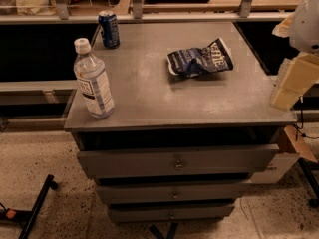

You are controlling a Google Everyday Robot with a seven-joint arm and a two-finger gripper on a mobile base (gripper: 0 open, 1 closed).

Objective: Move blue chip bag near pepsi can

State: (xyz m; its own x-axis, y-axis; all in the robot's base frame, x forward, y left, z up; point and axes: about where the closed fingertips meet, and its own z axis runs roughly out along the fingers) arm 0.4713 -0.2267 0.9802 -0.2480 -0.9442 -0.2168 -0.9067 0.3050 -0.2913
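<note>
The blue chip bag (200, 58) lies crumpled on the right rear part of the grey cabinet top (164, 98), white lettering facing up. The pepsi can (109, 29) stands upright at the far left corner of the top, well apart from the bag. My gripper (293, 81) shows as cream-coloured blocks at the right edge of the view, beyond the cabinet's right side and to the right of the bag, touching nothing.
A clear plastic water bottle (93, 80) with a white cap stands near the front left edge. The cabinet has three drawers (177, 161) below. A railing (149, 16) runs behind it. A cardboard box (294, 146) and black stand legs (35, 208) are on the floor.
</note>
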